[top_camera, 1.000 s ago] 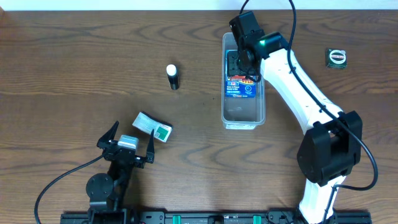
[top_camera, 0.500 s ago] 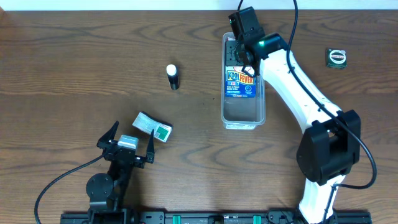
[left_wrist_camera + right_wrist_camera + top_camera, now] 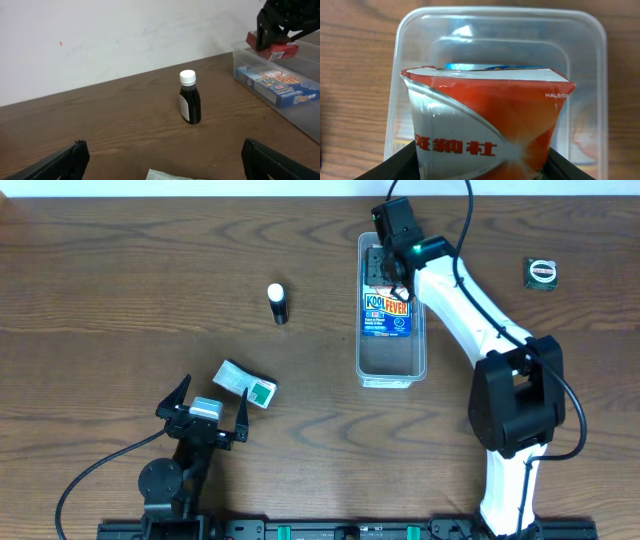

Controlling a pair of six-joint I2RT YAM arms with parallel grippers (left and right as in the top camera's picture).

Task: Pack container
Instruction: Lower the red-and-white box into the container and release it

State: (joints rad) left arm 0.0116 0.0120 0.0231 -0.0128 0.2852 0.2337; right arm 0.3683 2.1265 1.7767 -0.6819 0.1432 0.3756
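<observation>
Bottle [image 3: 190, 104] upright at ctr, container [image 3: 307, 120] w/ blue box [image 3: 280, 85] right.

A dark wood-grain table [image 3: 120, 290] stands against a plain white wall [image 3: 100, 35].

From the right wrist, the red box [image 3: 485, 125] fills the view and runs off the bottom edge. It hides most of the floor of the container [image 3: 395, 90], and only a thin strip of the blue box [image 3: 495, 66] shows behind it. From overhead, the right gripper [image 3: 386, 270] covers the container's far end. From the left wrist, the container is cut by the right edge and the white packet [image 3: 170, 175] by the bottom edge. The label on the bottle [image 3: 189, 98] is unreadable. The small dark object [image 3: 542, 272] at the far right of the counter [image 3: 120, 300] is too small to identify.
</observation>
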